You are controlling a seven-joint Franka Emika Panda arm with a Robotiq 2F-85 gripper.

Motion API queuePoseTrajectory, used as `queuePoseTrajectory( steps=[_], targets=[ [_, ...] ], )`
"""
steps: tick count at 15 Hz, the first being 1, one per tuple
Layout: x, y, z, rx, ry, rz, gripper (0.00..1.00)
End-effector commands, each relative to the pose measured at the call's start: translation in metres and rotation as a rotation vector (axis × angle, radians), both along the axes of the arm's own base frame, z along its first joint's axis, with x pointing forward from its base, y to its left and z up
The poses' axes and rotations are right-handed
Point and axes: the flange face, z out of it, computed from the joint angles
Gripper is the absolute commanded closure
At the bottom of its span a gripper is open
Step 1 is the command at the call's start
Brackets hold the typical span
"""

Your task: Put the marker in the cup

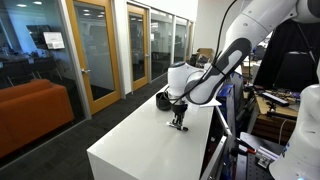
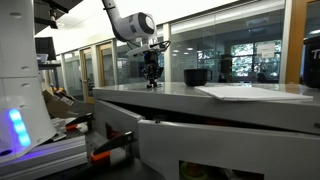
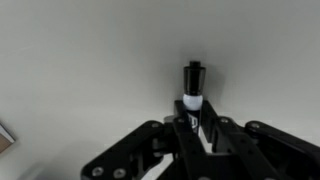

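The arm (image 1: 225,60) reaches down so that its jaws stand low over the white tabletop (image 1: 140,150), near the far end of it; in the wrist view they appear drawn together on the marker (image 3: 192,85), whose black body and pale band stick out past the fingertips (image 3: 210,122) toward the bare surface. That reads as a clenched grip on the stick's near part, though the contact itself is partly hidden by the linkages. The grip sits toward one end, probably because a thin stick lying flat can only be pinched from above across its width.

The cup (image 1: 163,99) sits on the tabletop just beyond the jaws in an exterior view, and off to one side of them in an exterior view (image 2: 196,76) — near, but apart from them; its mouth faces up, so the marker has to come in from above. A flat sheet of paper (image 2: 250,92) lies farther along the tabletop, well clear of the work.

By my reading the grasp is made and the carry is not yet begun; the next move calls for a lift high enough to pass the rim, a short shift over the opening, then a release. The risk is that the marker tilts in so narrow a pinch and catches the rim, or tips the squat cup.
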Motion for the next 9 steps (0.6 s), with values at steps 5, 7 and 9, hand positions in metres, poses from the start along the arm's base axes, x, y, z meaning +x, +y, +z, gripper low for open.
queuePoseTrajectory(
  steps=[5, 7, 9],
  targets=[
    [-0.002, -0.004, 0.018, 0.004, -0.016, -0.017, 0.95],
    [-0.001, -0.003, 0.048, 0.012, -0.055, -0.023, 0.95],
    [0.002, -0.003, 0.084, 0.017, -0.113, -0.030, 0.95]
  ],
)
